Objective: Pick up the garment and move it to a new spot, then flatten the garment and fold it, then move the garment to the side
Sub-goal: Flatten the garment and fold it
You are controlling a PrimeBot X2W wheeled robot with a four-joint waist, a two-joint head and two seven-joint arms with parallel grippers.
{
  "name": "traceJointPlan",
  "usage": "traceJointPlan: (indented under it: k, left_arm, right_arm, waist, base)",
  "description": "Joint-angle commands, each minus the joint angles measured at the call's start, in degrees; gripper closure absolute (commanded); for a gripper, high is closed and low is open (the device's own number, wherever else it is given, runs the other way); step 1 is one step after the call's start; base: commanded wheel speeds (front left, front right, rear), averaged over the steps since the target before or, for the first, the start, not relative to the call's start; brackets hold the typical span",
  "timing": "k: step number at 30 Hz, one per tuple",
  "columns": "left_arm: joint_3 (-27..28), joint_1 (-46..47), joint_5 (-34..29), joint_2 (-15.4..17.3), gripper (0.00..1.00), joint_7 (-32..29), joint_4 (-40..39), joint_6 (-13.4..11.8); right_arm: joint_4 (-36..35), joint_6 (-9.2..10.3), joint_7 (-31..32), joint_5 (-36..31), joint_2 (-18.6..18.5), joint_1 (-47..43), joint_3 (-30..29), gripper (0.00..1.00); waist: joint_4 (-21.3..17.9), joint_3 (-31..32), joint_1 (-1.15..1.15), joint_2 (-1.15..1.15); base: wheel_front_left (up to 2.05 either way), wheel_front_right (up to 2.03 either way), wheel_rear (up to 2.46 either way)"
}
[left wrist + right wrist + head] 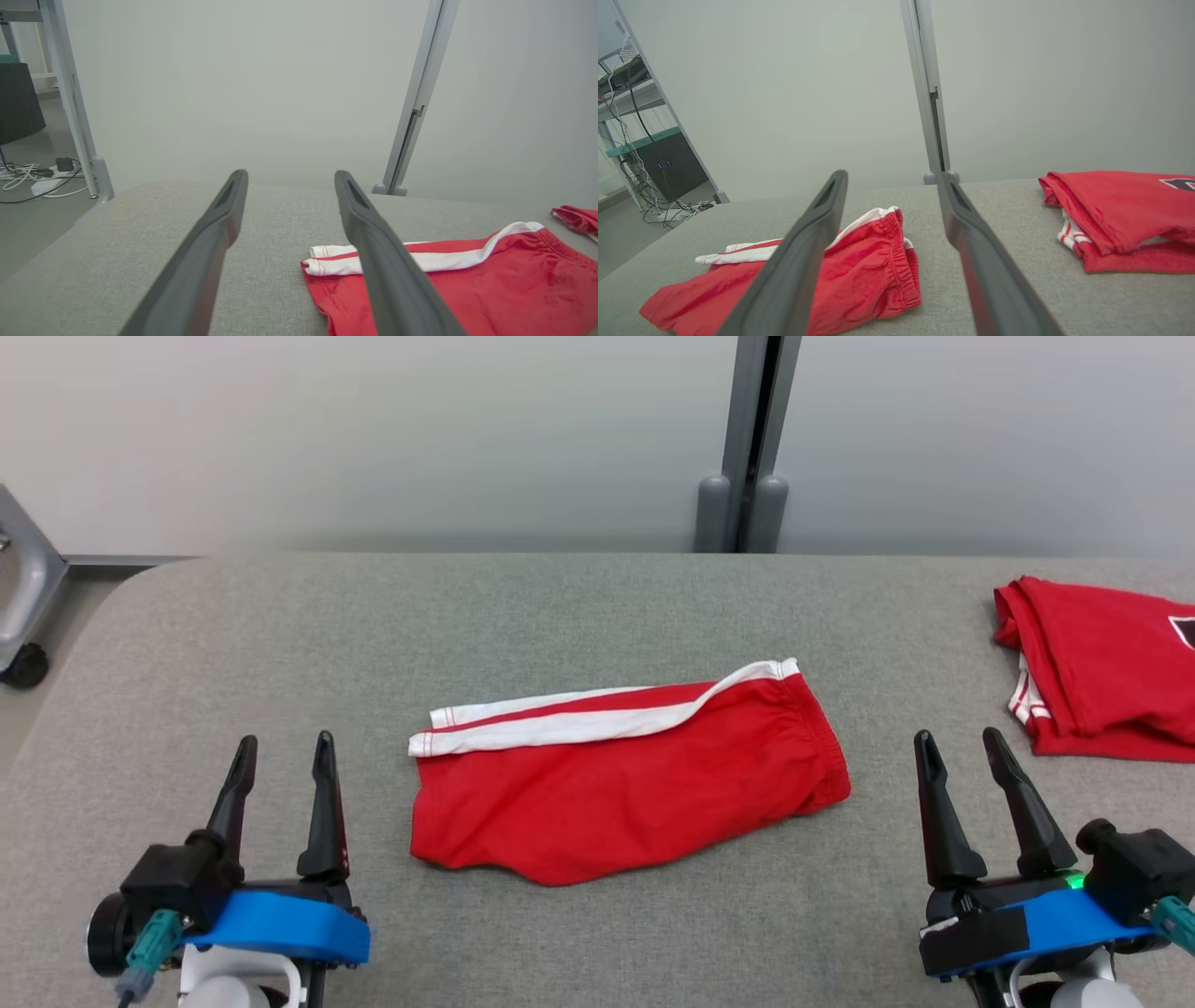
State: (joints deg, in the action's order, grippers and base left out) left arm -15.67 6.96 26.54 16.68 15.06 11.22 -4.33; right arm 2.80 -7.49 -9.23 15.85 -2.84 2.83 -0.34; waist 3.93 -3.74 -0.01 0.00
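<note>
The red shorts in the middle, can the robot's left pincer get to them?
Probably yes. The left pincer is open and sits just beside the red shorts. Only grey tabletop lies between it and their nearest edge, so a short reach should do.

The left gripper [286,739] and right gripper [958,735] have tapered black fingers [326,803], blue brackets [280,926], white wrists [235,986], teal cable plugs [154,938]; the right shows a green light [1074,880].

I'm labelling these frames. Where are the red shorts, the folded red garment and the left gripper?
red shorts [635,793], head view, middle of the red fabric.
folded red garment [1102,663], head view, its top red layer.
left gripper [286,740], head view, midway between its fingertips.
</note>
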Motion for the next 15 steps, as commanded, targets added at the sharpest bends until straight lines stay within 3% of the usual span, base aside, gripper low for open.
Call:
traceJointPlan:
  k: [1, 15]
  left_arm:
    - [0.52, -0.93, -0.78, -0.39, 0.00, 0.13, -0.22, 0.36]
    - [5.85, -7.51, -7.44, -4.00, 0.00, 0.13, -1.07, 2.25]
  right_arm:
    - [0.18, -0.01, -0.47, -0.37, -0.11, -1.28, -0.08, 0.00]
    - [-1.26, -0.01, 0.48, -1.87, -0.11, -6.25, -3.06, 0.00]
  waist:
    - [0.11, 0.50, 0.01, 0.00]
    - [0.54, 4.09, 0.01, 0.00]
  base:
    - [0.00, 0.00, 0.00]
    - [0.00, 0.00, 0.00]
